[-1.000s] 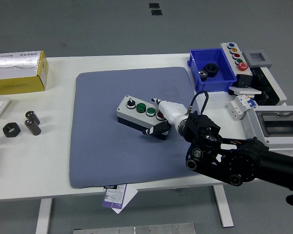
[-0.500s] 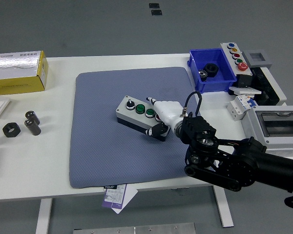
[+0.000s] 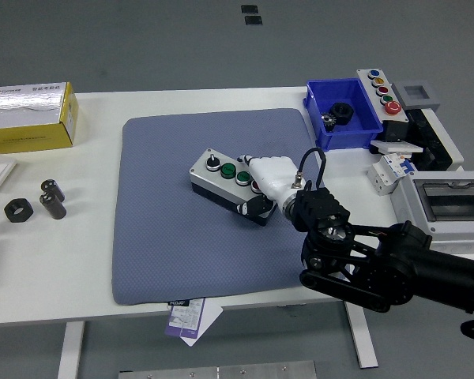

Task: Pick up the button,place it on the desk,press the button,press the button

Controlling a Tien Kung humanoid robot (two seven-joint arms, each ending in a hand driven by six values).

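**Operator:** Head view first. I have the right hand (image 3: 262, 175) over the right end of the button box (image 3: 231, 187), which lies on the blue mat (image 3: 166, 237) near the middle of the table (image 3: 95, 308). The white fingers are bunched together above the buttons, with one dark digit down against the box's near right corner. I read it as gripping the box, not pressing. Whether a fingertip actually touches a button, I cannot tell.

**Observer:** Which way does the box run?

**Operator:** Its long axis goes from upper left to lower right. The black knob and two green buttons sit clear to the left of my fingers; the right end is hidden under the hand. So the next button lies up and to the left along that axis, just beside the fingertips. My right arm comes in from the lower right and is the only one near it. The left arm is out of view.

**Observer:** Any containers?

**Operator:** The blue bin (image 3: 344, 118) at the mat's far right corner holds a black ring-shaped part and a smaller toothed metal piece. The yellow box (image 3: 30, 118) at the far left is closed. Neither is in the way.
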